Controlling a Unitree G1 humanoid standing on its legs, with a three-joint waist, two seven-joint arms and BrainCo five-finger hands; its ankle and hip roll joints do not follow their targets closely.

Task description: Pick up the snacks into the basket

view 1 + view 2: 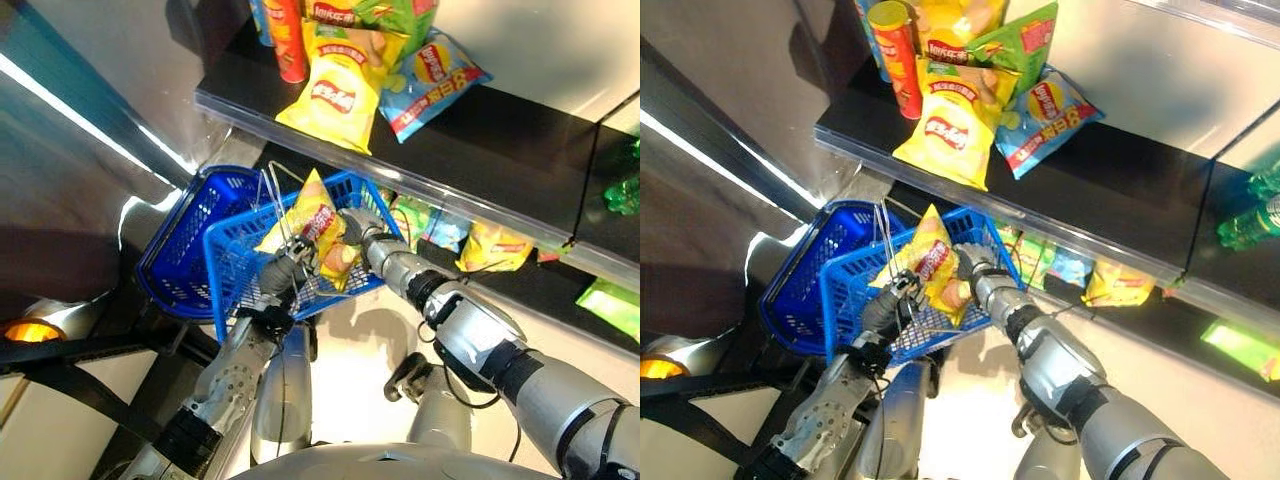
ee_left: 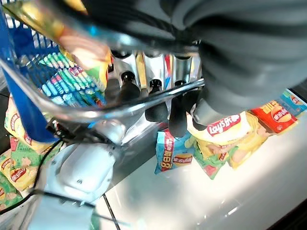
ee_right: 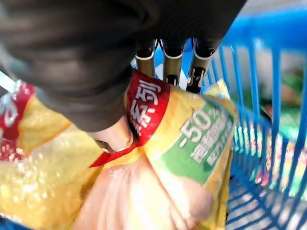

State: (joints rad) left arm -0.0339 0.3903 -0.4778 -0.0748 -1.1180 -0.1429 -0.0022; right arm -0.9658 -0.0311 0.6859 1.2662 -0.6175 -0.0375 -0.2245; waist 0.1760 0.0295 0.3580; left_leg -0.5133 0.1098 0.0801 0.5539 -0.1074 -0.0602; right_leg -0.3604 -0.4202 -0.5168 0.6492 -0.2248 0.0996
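yellow chip bag [image 1: 318, 228] sits pinched in the right hand [image 1: 357, 227] fingers, inside the blue basket [image 1: 232, 262]; left hand [image 1: 284, 270] fingers curl round its wire handle [image 1: 272, 205].

A dark upper shelf [image 1: 1120, 160] with a clear front edge carries the snacks — a red tube can [image 1: 896, 55] standing upright near its left end, a yellow chip bag [image 1: 945, 125] hanging over the front lip, a green bag [image 1: 1020, 40] behind it, and a light-blue bag [image 1: 1048, 115] just beside the yellow one. On the lower shelf [image 1: 560, 290] beneath lie more bags — a yellow one [image 1: 495, 248], a blue one [image 1: 447, 230] and a green packet [image 1: 612, 303] towards the right.
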